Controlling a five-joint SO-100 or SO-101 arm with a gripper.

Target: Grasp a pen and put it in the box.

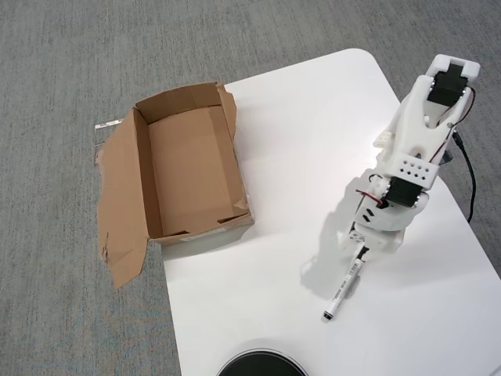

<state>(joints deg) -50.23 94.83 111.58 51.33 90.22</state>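
The pen (344, 285) lies flat on the white table (297, 141), well apart from the box (192, 168), toward the lower right of the box in the overhead view. It is a slim white marker with dark print on the barrel and a black tip at its lower end. The upper end, where the cap is, is hidden under the gripper (361, 249).

The gripper stands directly over this upper end of the pen. How wide the jaws are, and whether they already press on the pen, I cannot tell, because the white body of the arm covers them from above.

I judge the pen to be light and stiff, so it will not bend when it is lifted. Its round, smooth plastic barrel is probably slippery and can roll or turn between the fingers. A hold near the cap end leaves the long barrel hanging, so the pen may tilt. A hold closer to the middle of the barrel seems safer to me.

The box sits at the left edge of the table, with its open side up. Inside I see only bare cardboard, nothing in it. One wide flap is spread flat to the left of the box, over the grey carpet (63, 63), and the rim is torn.
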